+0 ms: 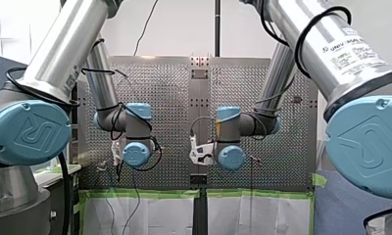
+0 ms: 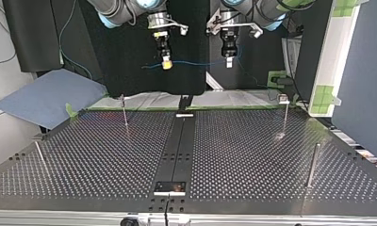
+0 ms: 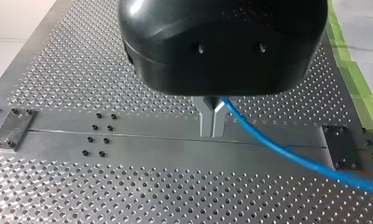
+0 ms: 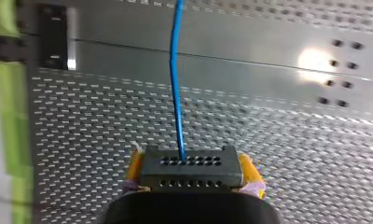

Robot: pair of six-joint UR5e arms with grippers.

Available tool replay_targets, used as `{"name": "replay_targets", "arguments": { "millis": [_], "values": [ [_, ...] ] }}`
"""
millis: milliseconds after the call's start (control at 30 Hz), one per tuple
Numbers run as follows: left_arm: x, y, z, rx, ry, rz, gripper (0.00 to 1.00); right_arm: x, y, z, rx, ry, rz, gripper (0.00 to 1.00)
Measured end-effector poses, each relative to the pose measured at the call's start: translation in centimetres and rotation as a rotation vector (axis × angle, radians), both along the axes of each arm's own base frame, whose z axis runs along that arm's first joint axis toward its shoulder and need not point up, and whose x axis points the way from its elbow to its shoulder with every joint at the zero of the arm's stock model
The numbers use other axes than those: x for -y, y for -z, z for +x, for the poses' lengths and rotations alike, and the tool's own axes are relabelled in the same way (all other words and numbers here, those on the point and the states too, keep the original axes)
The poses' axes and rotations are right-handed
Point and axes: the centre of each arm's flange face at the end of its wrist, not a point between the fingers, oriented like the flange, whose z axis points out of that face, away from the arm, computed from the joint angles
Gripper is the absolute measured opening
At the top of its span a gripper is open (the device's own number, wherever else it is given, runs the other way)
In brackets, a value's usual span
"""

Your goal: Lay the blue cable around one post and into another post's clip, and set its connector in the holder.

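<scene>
In the top view the blue cable (image 2: 196, 62) hangs nearly level between my two grippers, well above the perforated table (image 2: 97, 155). My right gripper (image 2: 166, 62), with yellow pads, is shut on the cable's dark connector (image 4: 191, 167); the cable (image 4: 176, 79) runs straight ahead from it. My left gripper (image 2: 229, 61) has its metal fingers (image 3: 206, 116) shut on the cable (image 3: 278, 147), which trails off to one side. Thin posts stand on the table: one (image 2: 125, 113) at the top view's left, and one with a clip on top (image 2: 284, 110) at its right.
Two more posts stand nearer the top view's camera, one at the left edge (image 2: 39, 154) and one at the right (image 2: 312, 165). A dark centre rail (image 2: 179, 146) crosses the table, with a small plate (image 2: 169, 187) at its near end. Green tape (image 2: 277, 76) lines the far edge.
</scene>
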Motion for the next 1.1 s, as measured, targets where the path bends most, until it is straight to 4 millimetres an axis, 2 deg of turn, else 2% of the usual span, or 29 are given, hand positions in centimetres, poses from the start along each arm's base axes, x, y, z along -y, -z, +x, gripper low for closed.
{"name": "replay_targets", "arguments": {
  "millis": [200,1100],
  "values": [
    [0.0,0.0,0.0,0.0,0.0,0.0,0.0,-0.19,0.94,-0.17,-0.016,-0.001,0.015,0.0],
    [-0.32,0.74,-0.32,-0.037,-0.024,0.088,0.0,-0.22,1.01,-0.18,-0.017,-0.001,0.017,0.0]
  ]
}}
